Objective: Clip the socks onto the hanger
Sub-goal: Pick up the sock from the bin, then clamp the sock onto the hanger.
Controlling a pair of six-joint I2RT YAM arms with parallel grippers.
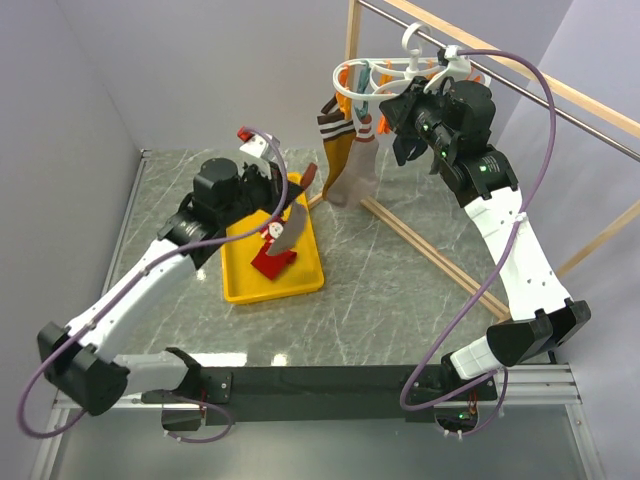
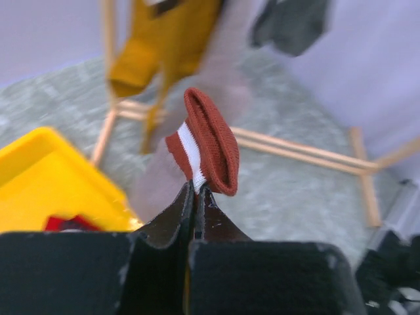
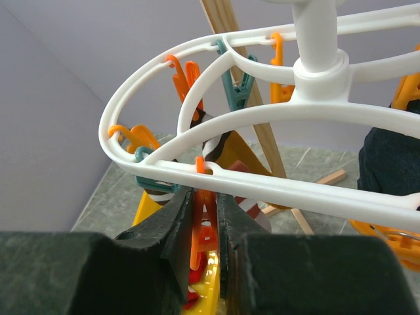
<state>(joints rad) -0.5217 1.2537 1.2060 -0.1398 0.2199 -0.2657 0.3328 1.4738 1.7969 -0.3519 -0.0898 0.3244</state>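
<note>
The white hanger [image 1: 400, 72] hangs from the rod at the back, with a mustard sock [image 1: 340, 150] and a grey-beige sock [image 1: 362, 165] clipped to it. My left gripper [image 1: 298, 192] is shut on the rust-red, white-striped cuff [image 2: 210, 141] of a grey sock [image 1: 288, 228], held above the yellow tray [image 1: 245, 285]. A red sock [image 1: 270, 262] lies in the tray. My right gripper [image 3: 206, 220] is shut on an orange clip [image 3: 205, 230] that dangles from the hanger's ring [image 3: 216, 125]. A dark navy sock [image 3: 387, 164] hangs at the right.
A wooden frame [image 1: 430, 255] with a metal rod [image 1: 560, 108] carries the hanger. Its base bars lie on the marble table right of the tray. Teal clips [image 3: 236, 92] and other orange clips [image 3: 180, 72] hang along the ring. Grey walls close the left and back.
</note>
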